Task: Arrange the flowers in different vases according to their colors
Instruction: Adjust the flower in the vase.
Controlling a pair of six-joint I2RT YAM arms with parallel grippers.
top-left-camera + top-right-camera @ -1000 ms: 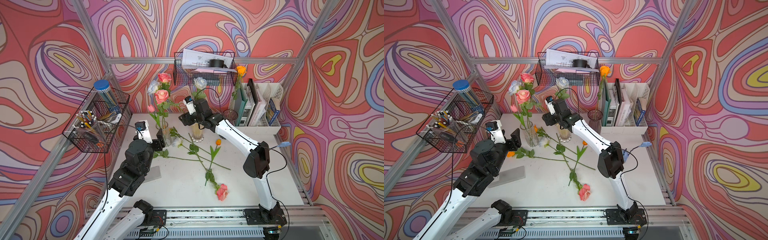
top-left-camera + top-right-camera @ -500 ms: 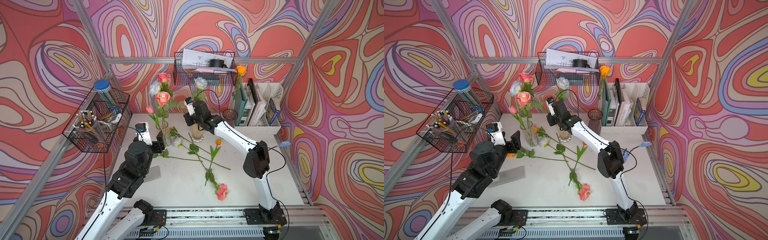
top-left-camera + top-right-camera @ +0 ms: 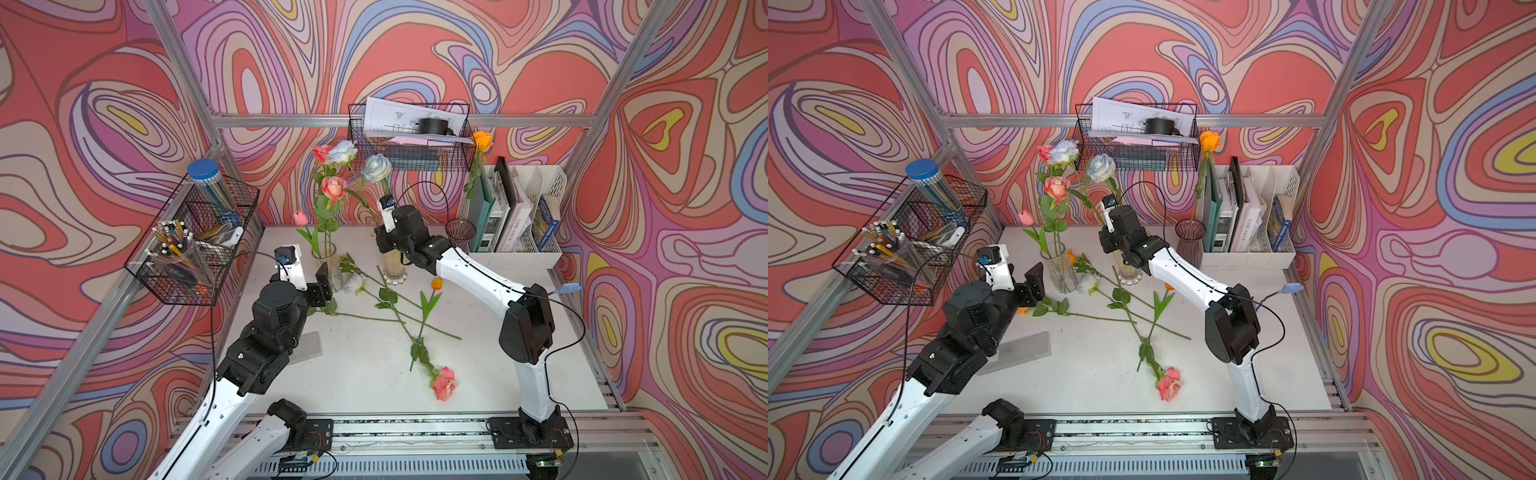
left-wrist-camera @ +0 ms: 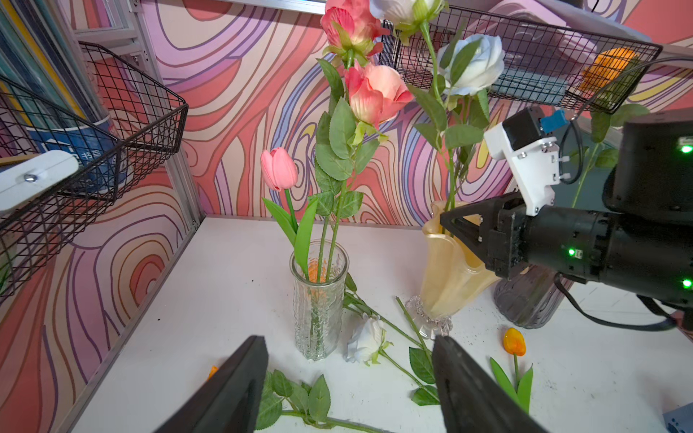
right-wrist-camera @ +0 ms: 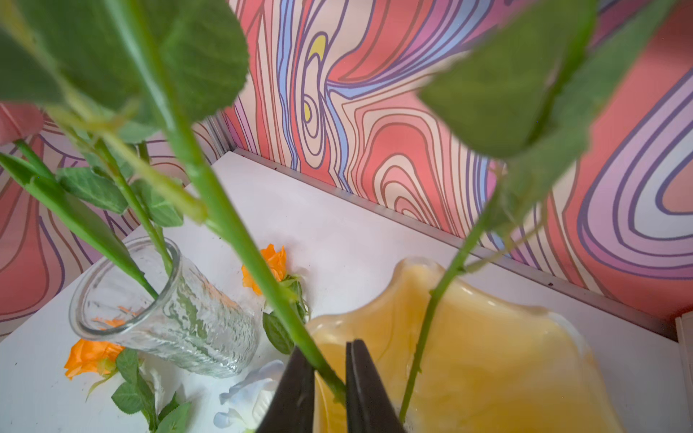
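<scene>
We're pinching a green stem, probably a pale-blue rose's, in our right gripper, right at the rim of the creamy-yellow vase. Our left gripper is hanging wide open, clear glass vase just ahead.

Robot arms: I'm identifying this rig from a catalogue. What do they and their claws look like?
Both the left arm and right arm are white shells joined by boxy black motor housings, on black bases. A black cable loops to each white wrist camera mount with a blue connector. Left claw and right claw each have two flat, tapering black fingers.
</scene>
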